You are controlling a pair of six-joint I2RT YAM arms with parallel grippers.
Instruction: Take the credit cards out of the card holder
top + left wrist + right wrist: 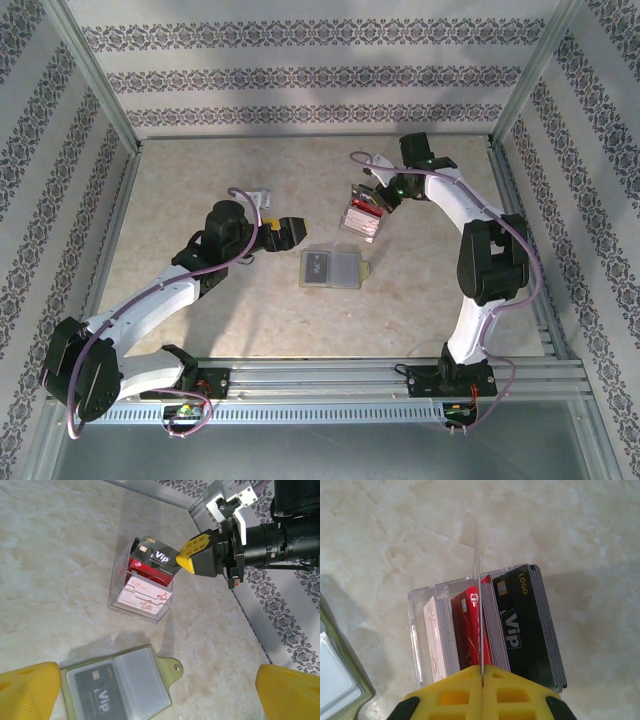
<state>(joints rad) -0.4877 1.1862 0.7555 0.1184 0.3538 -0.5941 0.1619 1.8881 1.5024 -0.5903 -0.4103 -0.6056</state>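
Over the clear box [415,630], at 1 o'clock from the card holder [338,271], your right pincer [482,674] is clamped together on one thin card [478,595]. The card shows edge-on and upright, in front of the red stack [467,630]. Its colour can't be told from the wrist view.

Drop-off tips:
- Lower the card straight into the box and keep it vertical, so its bottom edge doesn't land on the tops of the neighbouring cards.
- Let go only once it sits inside the walls.
- Don't drag sideways. The box looks light and would likely slide on the counter [200,180].
- Back out upward before swinging away.

The card holder lies spread flat mid-counter with its flap at 3 o'clock. One dark card [97,697] sits in the 9 o'clock pocket, and the 3 o'clock pocket looks empty, so the job isn't finished.

Your left pincer [288,232] has its jaws wide apart and holds nothing, near the holder at 10 o'clock. For the last card, I'd pin the holder's olive edge with it while the right pulls along the pocket.
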